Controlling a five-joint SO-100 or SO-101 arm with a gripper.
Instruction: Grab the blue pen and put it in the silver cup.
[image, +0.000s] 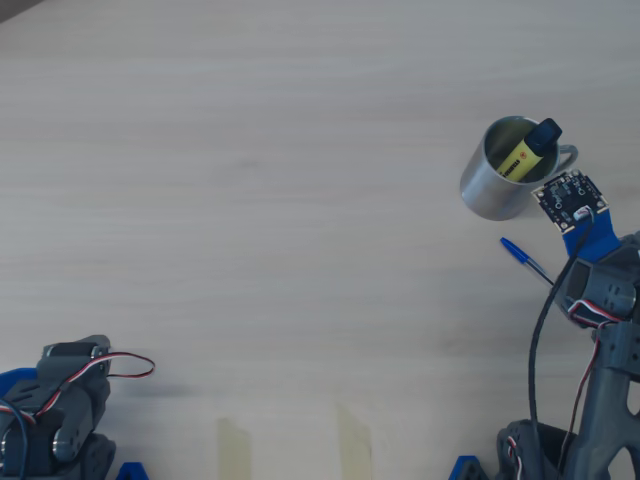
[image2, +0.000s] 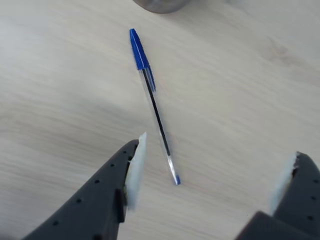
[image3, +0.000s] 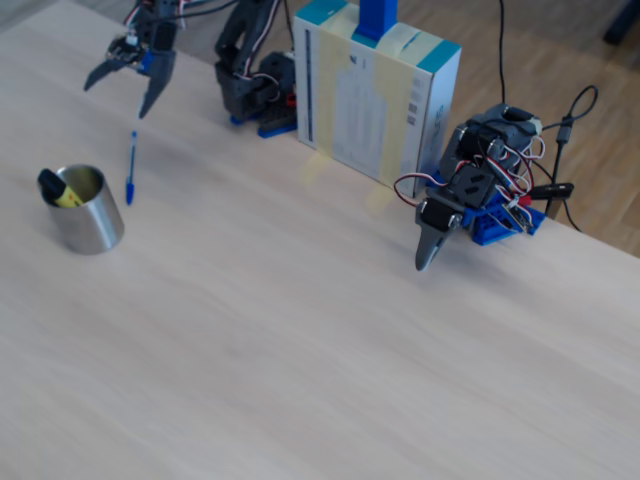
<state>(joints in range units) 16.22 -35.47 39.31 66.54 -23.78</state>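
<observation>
**Jaws wide above the blue pen, cup waiting just beyond**

Closest to the wrist camera, the gripper (image2: 212, 172) fills the bottom of the view, its two dark fingers spread wide apart with pale pads facing inward: one finger (image2: 125, 175) at lower left, the other at the lower right corner. Nothing sits between them; the tool is open and holding nothing.

Just beyond the left finger lies the blue pen (image2: 152, 102), flat on the light wooden table (image2: 60, 90). Its blue cap points to the far edge of the wrist view, the clear barrel runs down toward the near side, and the small blue end stops near the left finger's tip without touching it. At the far edge of that view, a sliver of the silver cup (image2: 160, 5) shows, a short way past the cap.

Over to the fixed view, left to right: the silver cup (image3: 88, 212) stands upright on the table, a yellow highlighter (image3: 58, 190) with a dark cap leaning inside it. Just right of the cup lies the pen (image3: 130, 170), apart from the cup wall. Above it hangs the open gripper (image3: 125, 92), fingers splayed downward. Further right stand a white and teal box (image3: 375, 95) and a second arm (image3: 470, 190), parked on its blue base.

From overhead, the pen (image: 525, 258) pokes out from under the arm, just near of the cup (image: 500, 180).
</observation>
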